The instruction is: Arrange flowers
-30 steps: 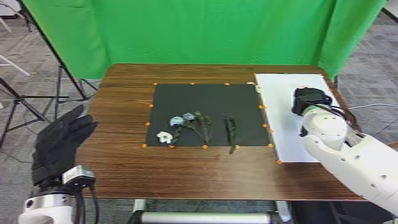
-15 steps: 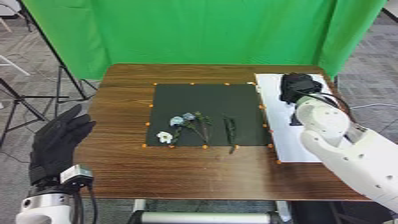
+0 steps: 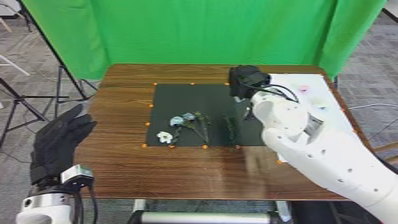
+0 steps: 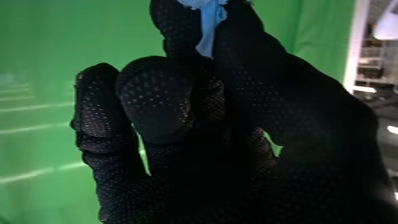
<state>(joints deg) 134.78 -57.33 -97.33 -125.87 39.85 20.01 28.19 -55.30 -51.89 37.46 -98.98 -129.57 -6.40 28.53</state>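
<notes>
the right robot hand (image 3: 247,80), above and right of centre, pinches a blue thing (image 4: 211,27); the left robot hand (image 3: 55,145), far left, stretches open.

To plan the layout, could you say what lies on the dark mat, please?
A white flower, two blue flowers with stems, and a green sprig show on the dark mat. The right hand and arm cover part of its right side, so anything beneath cannot be seen.

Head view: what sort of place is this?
Probably a robotics lab or studio: a bright green fabric backdrop hangs behind the brown wooden table, and a black tripod stand rests on grey carpet.
</notes>
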